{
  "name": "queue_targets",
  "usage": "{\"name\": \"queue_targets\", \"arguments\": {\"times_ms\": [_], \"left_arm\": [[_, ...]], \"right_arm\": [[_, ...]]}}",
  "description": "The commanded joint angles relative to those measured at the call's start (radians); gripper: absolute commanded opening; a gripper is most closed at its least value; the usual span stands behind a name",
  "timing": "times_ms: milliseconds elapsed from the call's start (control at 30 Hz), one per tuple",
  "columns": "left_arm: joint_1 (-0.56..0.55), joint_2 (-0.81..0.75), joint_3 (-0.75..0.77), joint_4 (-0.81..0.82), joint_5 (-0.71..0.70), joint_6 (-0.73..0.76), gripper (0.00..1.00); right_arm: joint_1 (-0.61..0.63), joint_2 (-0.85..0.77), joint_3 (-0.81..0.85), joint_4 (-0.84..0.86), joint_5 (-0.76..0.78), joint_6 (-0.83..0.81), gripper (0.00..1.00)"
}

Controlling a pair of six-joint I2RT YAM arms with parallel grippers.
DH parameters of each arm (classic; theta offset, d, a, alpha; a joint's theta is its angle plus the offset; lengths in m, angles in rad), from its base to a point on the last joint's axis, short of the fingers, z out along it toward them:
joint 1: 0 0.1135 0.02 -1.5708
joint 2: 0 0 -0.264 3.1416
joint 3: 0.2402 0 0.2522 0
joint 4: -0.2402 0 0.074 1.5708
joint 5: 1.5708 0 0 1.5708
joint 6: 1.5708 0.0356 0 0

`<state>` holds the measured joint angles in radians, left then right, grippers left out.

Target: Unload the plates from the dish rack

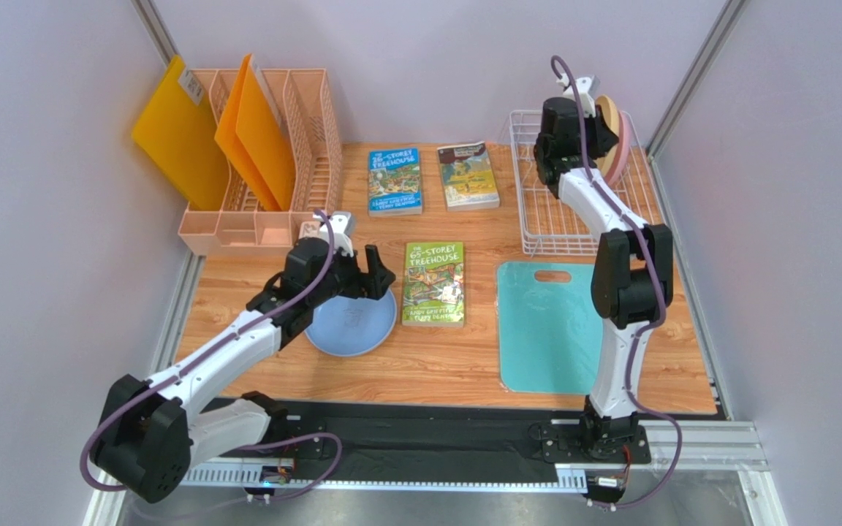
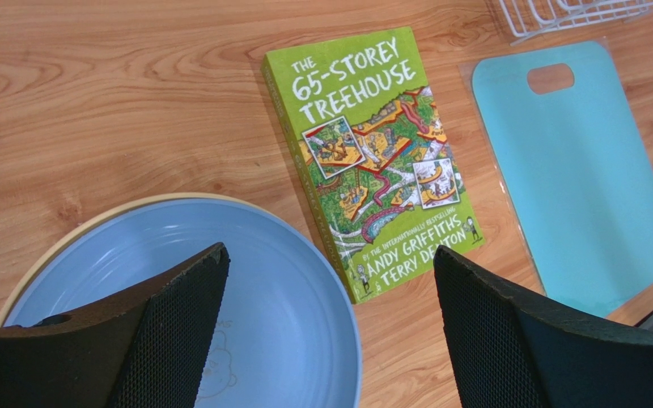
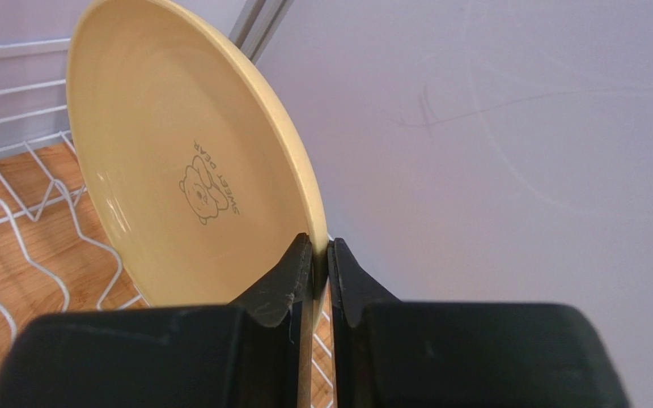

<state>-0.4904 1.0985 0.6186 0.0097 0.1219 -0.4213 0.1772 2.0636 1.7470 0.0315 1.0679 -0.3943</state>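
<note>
Edgewise, yellow plate (image 3: pixel 177 170) pinched by right hand (image 3: pixel 320 255) — left hand (image 2: pixel 330 253) spread.

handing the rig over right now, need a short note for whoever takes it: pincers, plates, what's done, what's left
Left pincer: open, holding nothing, hovering over the blue plate.
Right pincer: shut on the rim of the pale yellow plate, which stands upright in the dish rack.
The blue plate lies on the table on top of a tan plate, beside the green book.
The pink plate stands in the rack next to the yellow one.
Done: two plates out. Left: yellow, then pink.
</note>
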Motion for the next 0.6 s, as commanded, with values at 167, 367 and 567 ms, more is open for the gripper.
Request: {"name": "queue_targets", "arguments": {"times_ms": [167,367,567], "left_arm": [[-0.002,-0.098,-0.002,-0.005,-0.001,-0.022,0.95],[-0.002,-0.153,-0.020,-0.005,0.001,-0.050,0.96],[-0.002,-0.206,-0.043,0.013,0.010,-0.074,0.96]], "right_arm": [[0.053,-0.262,-0.062,-0.093,0.018,0.138,0.00],[0.129,-0.446,-0.112,-0.421,-0.225,0.388,0.00],[0.235,-0.637,-0.300,-0.521,-0.556,0.604,0.00]]}}
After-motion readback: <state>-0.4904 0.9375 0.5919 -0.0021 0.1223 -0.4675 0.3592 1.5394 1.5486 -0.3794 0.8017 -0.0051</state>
